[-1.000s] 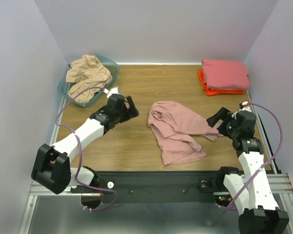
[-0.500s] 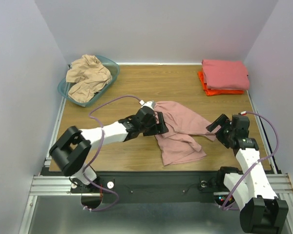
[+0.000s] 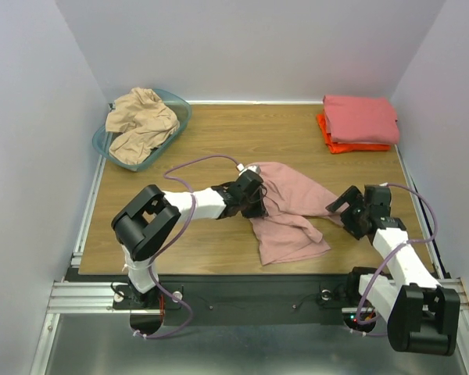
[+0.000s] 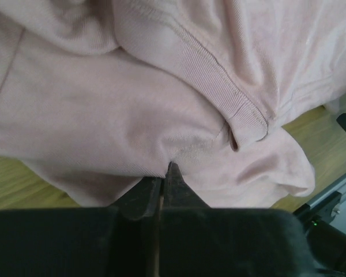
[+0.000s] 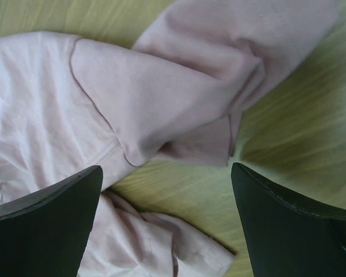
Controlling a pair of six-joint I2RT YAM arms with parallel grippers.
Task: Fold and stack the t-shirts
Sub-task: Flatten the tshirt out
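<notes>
A crumpled dusty pink t-shirt [image 3: 293,207] lies mid-table. My left gripper [image 3: 258,201] is at its left edge, shut on a fold of the fabric; the left wrist view shows the jaws together, pinching the pink t-shirt [image 4: 132,115] at the left gripper's [image 4: 168,169] tips. My right gripper [image 3: 346,208] stands open at the shirt's right sleeve. In the right wrist view the right gripper [image 5: 166,168] straddles bare wood, just below the sleeve [image 5: 179,109]. A coral pink t-shirt [image 3: 359,117] lies folded on an orange one [image 3: 334,145] at the back right. A tan t-shirt [image 3: 141,123] sits bunched in the basket.
The teal plastic basket [image 3: 180,110] stands at the back left corner. White walls close in three sides of the wooden table [image 3: 242,141]. A metal rail [image 3: 84,226] runs along the left edge, and purple cables loop over both arms.
My left arm swung right from beside the basket to the pink shirt and its jaws shut on the left edge. The right gripper dropped slightly toward the sleeve, still open.
</notes>
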